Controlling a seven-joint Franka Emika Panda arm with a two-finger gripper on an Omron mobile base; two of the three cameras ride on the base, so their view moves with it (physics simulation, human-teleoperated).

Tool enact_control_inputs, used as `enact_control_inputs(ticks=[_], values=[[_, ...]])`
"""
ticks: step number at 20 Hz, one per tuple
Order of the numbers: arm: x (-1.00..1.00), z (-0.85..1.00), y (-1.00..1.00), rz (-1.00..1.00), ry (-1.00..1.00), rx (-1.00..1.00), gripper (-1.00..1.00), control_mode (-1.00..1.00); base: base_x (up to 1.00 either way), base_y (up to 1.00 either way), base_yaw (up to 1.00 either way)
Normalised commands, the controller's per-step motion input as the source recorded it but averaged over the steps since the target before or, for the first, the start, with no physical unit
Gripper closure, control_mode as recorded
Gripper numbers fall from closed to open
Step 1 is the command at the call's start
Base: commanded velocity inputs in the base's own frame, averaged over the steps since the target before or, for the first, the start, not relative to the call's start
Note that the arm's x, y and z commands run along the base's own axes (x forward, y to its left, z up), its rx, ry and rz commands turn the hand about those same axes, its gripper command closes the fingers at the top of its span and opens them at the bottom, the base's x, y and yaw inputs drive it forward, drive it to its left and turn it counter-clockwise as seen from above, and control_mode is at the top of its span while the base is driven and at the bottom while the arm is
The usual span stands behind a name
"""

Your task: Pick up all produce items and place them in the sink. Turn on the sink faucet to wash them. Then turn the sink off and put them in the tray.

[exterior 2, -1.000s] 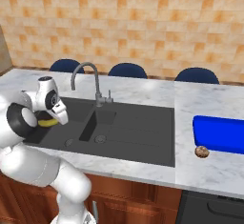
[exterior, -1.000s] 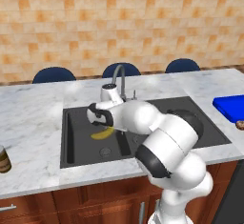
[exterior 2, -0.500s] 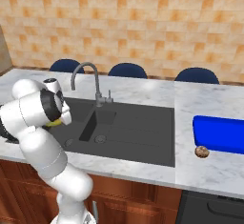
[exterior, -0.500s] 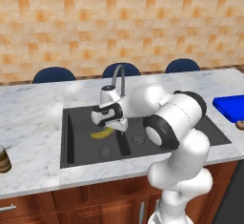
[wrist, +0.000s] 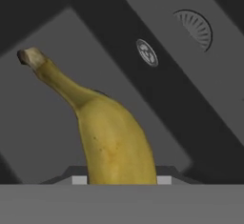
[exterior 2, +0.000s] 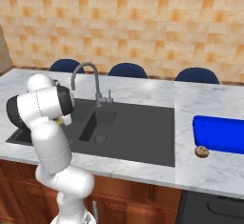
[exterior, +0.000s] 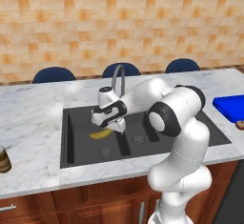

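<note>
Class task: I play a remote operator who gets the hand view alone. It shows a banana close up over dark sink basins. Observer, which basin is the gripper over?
Observer: The left base view puts the gripper over the left basin of the sink, shut on the banana.
Operator: Where is the other produce item?
Observer: The small brown ball lies on the counter, far right of the sink, just in front of the blue tray.
Operator: Is water running?
Observer: No stream shows at the faucet.
</note>
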Motion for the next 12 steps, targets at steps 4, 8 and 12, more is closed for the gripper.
enact_control_inputs(ticks=[4, 8, 12], values=[[0.00, -0.16, 0.00, -0.06, 0.00, 0.00, 1.00, -1.00, 0.00, 0.00, 0.00], [0.00, -0.20, 0.00, -0.06, 0.00, 0.00, 1.00, -1.00, 0.00, 0.00, 0.00], [0.00, -0.22, 0.00, -0.06, 0.00, 0.00, 1.00, -1.00, 0.00, 0.00, 0.00]])
